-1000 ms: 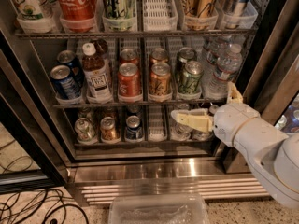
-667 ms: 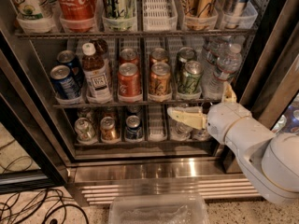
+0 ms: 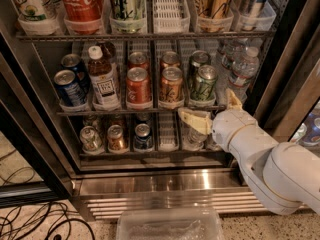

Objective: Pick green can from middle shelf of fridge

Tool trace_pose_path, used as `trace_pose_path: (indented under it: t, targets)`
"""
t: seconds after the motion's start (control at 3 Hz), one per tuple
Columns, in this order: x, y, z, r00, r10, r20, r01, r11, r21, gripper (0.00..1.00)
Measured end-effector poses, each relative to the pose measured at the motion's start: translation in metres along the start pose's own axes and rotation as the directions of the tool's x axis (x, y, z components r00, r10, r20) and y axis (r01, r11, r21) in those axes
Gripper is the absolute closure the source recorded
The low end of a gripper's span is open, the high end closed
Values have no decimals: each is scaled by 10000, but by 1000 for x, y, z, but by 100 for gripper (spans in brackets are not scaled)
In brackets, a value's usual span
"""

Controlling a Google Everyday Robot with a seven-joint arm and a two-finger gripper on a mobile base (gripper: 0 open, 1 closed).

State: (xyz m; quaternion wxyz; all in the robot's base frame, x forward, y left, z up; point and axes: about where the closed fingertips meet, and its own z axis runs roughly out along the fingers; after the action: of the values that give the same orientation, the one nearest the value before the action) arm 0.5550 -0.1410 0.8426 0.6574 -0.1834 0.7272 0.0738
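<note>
The fridge (image 3: 150,183) stands open in front of me. Its middle shelf (image 3: 115,112) holds two green cans in one lane, the front green can (image 3: 204,84) pale green with a dark pattern and a silver top. Left of it are orange cans (image 3: 171,86) and red cans (image 3: 138,86). My gripper (image 3: 212,109) is just below and to the right of the front green can, at the shelf's front edge. It is open and empty, with one cream finger (image 3: 194,119) pointing left under the can and the other pointing up on the right.
Blue cans (image 3: 67,86), a tea bottle (image 3: 102,81) and water bottles (image 3: 242,71) share the middle shelf. The bottom shelf holds several cans (image 3: 116,138). The top shelf holds large cans (image 3: 82,4). A clear plastic bin (image 3: 170,225) and black cables (image 3: 30,219) lie on the floor.
My gripper and forearm have moved left and slightly up, closer to the fridge, ending just under the front green can. The cans have not moved.
</note>
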Motion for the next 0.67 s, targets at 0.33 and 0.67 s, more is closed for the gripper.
trace_pose_path:
  t: [0.33, 0.67]
  targets:
    - [4, -1, 6, 10000, -18, 0, 18, 9999, 160, 28]
    - [6, -4, 9, 9999, -126, -3, 126, 9993, 355, 28]
